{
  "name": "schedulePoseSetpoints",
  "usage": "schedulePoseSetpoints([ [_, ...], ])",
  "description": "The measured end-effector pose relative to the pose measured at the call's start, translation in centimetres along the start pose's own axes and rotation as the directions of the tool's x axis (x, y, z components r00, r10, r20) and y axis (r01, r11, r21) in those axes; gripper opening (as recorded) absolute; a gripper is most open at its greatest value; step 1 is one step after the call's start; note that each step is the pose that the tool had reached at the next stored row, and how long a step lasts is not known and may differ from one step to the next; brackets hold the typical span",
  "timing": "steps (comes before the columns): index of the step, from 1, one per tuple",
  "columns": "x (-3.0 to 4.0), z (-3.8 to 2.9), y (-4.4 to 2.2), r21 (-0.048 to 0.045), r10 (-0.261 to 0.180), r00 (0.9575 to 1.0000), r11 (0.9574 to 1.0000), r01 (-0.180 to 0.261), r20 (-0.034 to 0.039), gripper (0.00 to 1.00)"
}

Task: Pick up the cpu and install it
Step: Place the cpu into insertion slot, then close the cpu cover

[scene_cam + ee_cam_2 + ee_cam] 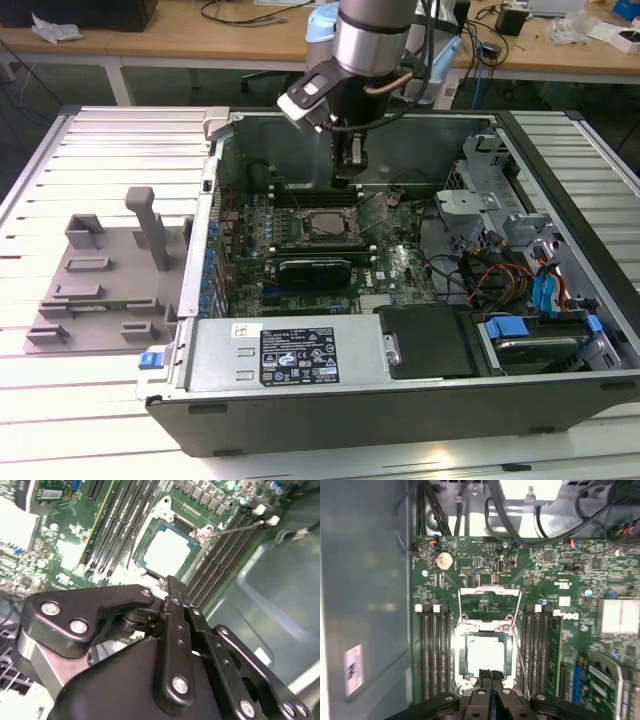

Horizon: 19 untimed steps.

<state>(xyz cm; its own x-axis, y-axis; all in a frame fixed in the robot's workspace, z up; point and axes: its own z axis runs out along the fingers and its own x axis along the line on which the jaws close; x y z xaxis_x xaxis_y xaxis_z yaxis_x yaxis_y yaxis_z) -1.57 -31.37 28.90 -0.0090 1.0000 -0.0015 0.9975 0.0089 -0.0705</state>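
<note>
One cpu [484, 652] lies flat in the open socket [485, 626] mid-motherboard [560, 565], with the load plate [489, 597] flipped up and not yet clamped. My end effector [491, 674] hangs just over the cpu's edge, fingers pinched together and gripping nothing. As I judge it, seating means keeping the chip level and square in the frame, with no sideways nudges. The thin lever wire [520, 650] runs beside the socket, memory slots [432, 650] flank it, and cables [505, 515] crowd the case wall. The grey tray [100, 280] sits on the desk [60, 400], well apart.
</note>
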Motion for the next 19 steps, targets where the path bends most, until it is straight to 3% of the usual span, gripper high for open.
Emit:
schedulePoseSetpoints([
  [11,0.00,-0.08,0.04,0.0000,0.000,1.0000,1.0000,0.000,-0.0002,0.11],
  [14,-0.02,-0.23,2.05,0.0008,0.000,1.0000,1.0000,0.000,0.0000,0.11],
  [16,-0.04,-0.33,4.34,0.0034,0.000,1.0000,1.0000,0.000,-0.0002,0.11],
  [18,-0.05,-0.34,5.41,0.0062,0.000,1.0000,1.0000,0.000,-0.0001,0.11],
  [19,-0.05,-0.33,6.42,0.0097,0.000,1.0000,1.0000,0.000,-0.0001,0.11],
])
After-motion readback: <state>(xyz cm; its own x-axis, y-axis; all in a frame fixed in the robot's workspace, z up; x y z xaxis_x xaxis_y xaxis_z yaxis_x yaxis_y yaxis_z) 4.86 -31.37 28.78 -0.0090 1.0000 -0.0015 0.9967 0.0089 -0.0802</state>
